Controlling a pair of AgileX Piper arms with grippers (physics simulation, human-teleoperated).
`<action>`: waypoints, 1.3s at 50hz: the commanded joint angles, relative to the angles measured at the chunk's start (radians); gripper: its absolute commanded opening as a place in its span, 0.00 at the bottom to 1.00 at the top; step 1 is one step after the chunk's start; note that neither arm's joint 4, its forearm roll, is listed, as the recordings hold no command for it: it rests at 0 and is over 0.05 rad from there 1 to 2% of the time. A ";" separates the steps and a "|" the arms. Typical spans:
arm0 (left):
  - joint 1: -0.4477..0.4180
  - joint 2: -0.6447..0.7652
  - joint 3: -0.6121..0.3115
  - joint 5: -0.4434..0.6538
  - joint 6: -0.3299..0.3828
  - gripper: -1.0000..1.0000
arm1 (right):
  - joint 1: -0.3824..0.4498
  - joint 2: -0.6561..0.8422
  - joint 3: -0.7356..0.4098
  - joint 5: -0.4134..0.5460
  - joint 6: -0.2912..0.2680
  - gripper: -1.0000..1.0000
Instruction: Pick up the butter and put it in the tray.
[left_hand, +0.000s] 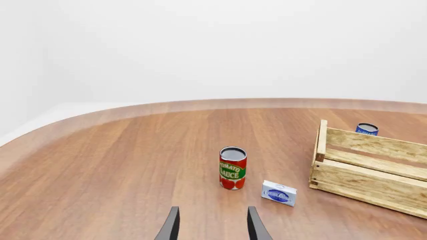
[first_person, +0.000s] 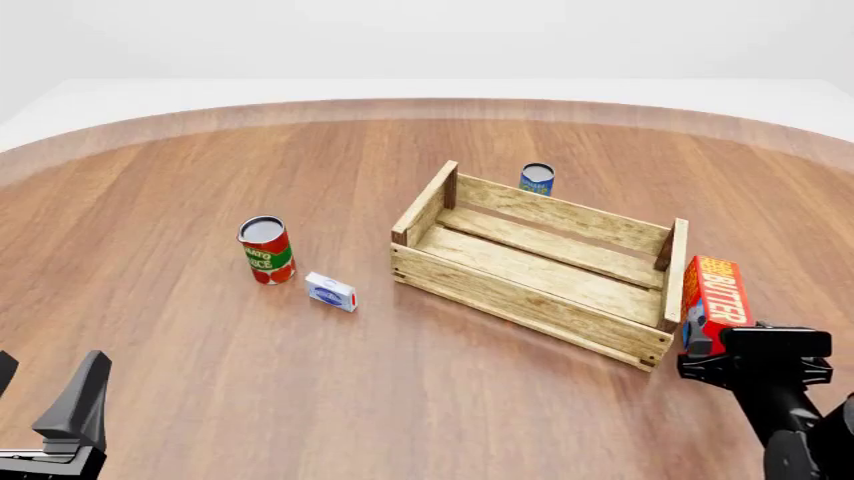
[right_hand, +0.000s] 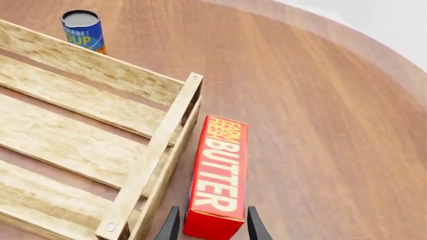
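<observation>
So this looks like the grab step, right at the start of the job. The red-orange rectangular butter carton with white "BUTTER" lettering (right_hand: 217, 175) is lying on the brown wooden desk (first_person: 187, 330), just outside the right-hand end of the big light-wood slatted tray (first_person: 534, 262), running roughly parallel to that end wall and just beside it. Nothing is inside the tray yet.

The right pincer (right_hand: 212, 226) is sitting at the near end of the butter, with one dark fingertip showing on each side of the carton. From the wrist view the tips hug the carton's sides pretty closely, but honestly I can't tell if they're actually squeezing it or just straddling it. The front view doesn't settle it either.

The left pincer (left_hand: 212, 225) is spread apart with nothing in it, parked well away on the other side of the desk, looking toward a red and green tomato sauce can (left_hand: 232, 168) and a small white-blue box (left_hand: 279, 193). A blue soup can (first_person: 537, 179) sits behind the tray.

Next up, I'd guess: get a firm clamp on the butter, lift it high enough to clear the tray's end wall and corner post, carry it sideways over the slats, then let go. The carton is so close to the wall that lifting before shifting seems like the safe order.
</observation>
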 joint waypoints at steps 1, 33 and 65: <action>0.000 0.000 0.000 0.000 0.000 1.00 | -0.004 0.018 -0.008 0.000 -0.005 1.00; 0.000 0.000 0.000 0.000 0.000 1.00 | -0.012 0.061 -0.033 0.000 0.002 1.00; 0.000 0.000 0.000 0.000 0.000 1.00 | -0.004 0.023 -0.017 0.000 0.019 0.00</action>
